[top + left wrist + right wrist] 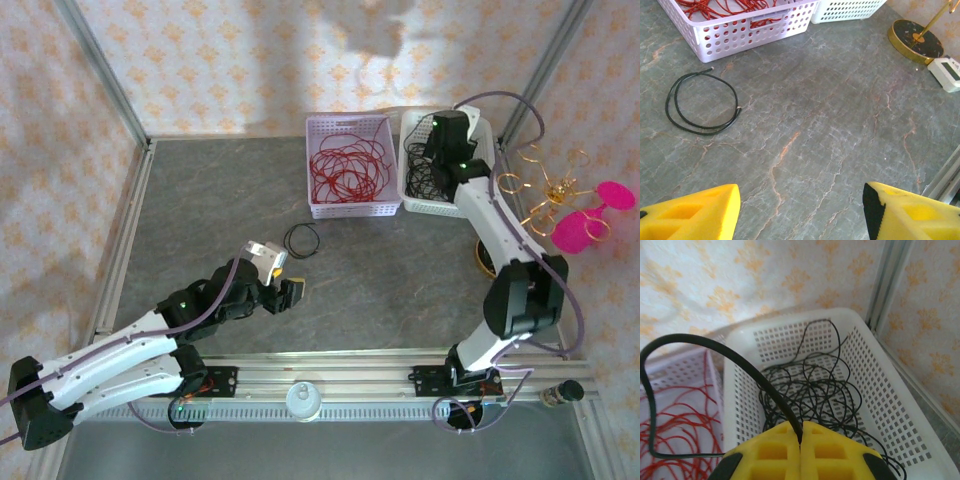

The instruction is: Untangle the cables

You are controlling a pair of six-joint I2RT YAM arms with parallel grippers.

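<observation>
Grey veined tabletop (400,290), black cable loop (700,132) lying loose; floral-papered walls (200,60).

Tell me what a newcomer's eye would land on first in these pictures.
The bright red cables heaped in the lilac basket at the table's far side stand out first. Beside it, the right gripper is shut on a black cable above the white basket of black cables. A coiled black cable lies alone on the table, ahead of the open left gripper.
</observation>
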